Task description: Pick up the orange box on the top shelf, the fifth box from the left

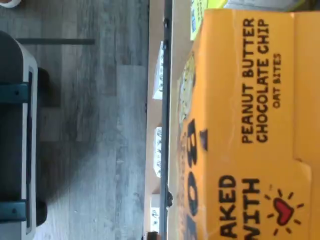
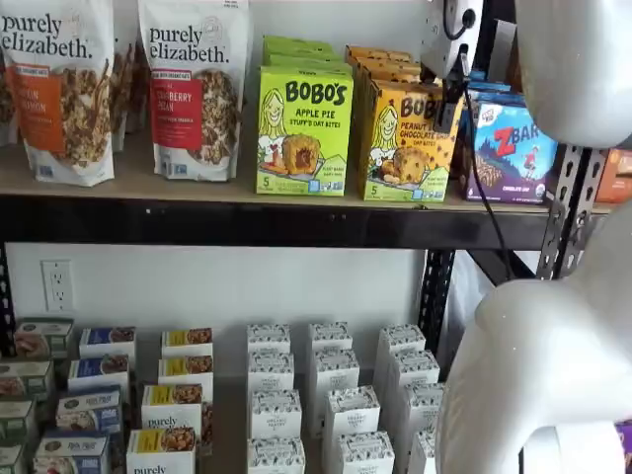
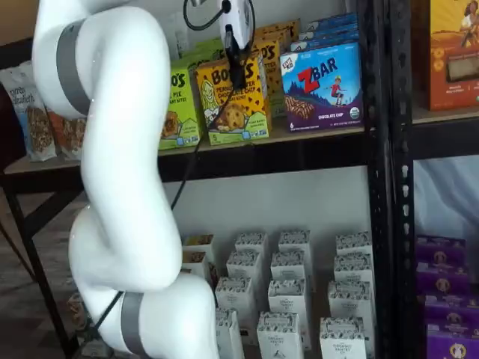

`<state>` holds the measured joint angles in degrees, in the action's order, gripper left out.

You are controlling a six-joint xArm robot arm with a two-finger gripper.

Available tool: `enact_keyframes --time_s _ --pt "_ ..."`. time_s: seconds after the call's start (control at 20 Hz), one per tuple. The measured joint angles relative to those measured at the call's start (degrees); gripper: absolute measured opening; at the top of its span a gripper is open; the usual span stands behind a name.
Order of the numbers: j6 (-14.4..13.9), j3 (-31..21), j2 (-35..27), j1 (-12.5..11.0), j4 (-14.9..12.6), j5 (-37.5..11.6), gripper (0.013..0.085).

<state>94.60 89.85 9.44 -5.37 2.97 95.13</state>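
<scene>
Along the top shelf point(image 2: 197, 188), two purely elizabeth. granola bags point(image 2: 193, 84) are seen at the left in a shelf view, upright and side by side. Next to them the green Apple Pie carton point(image 2: 303, 128) is set upright near the front rail, and just beside it, to its right, the orange box point(image 2: 400, 143) is found standing upright with more orange cartons ranged behind it. The blue Zbar box point(image 2: 513, 148) is placed just beside the orange box on the far side. In both shelf views the white gripper body is held directly in front of the upper part of the orange box point(image 3: 238, 101), with a black cable hanging down across the carton's face in one of them. The fingers point(image 3: 238, 75) are seen only as a dark shape against the carton in a shelf view; whether they are spread or closed cannot be told. In the wrist view the orange box point(image 1: 250, 130) fills much of the picture at close range, its "PEANUT BUTTER CHOCOLATE CHIP OAT BITES" lettering turned on its side, with grey wood flooring point(image 1: 100, 125) beyond the shelf's edge. On the lower level, rows of small white cartons point(image 2: 336, 405) are ranged.
</scene>
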Motion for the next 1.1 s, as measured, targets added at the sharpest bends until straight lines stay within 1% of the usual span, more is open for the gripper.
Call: enact_keyframes --time_s 0.05,0.95,1.0,1.05,1.1 --pt "0.0 0.0 0.0 0.0 0.0 0.1 0.053" --pt "0.2 -0.4 0.4 -0.3 0.6 -0.6 0.053" --pt "0.3 -0.6 0.6 -0.4 0.9 -1.0 0.049" --pt "0.3 -0.8 0.7 -0.5 1.2 -1.2 0.049" --pt "0.4 -1.0 0.9 -0.6 1.5 -1.6 0.045"
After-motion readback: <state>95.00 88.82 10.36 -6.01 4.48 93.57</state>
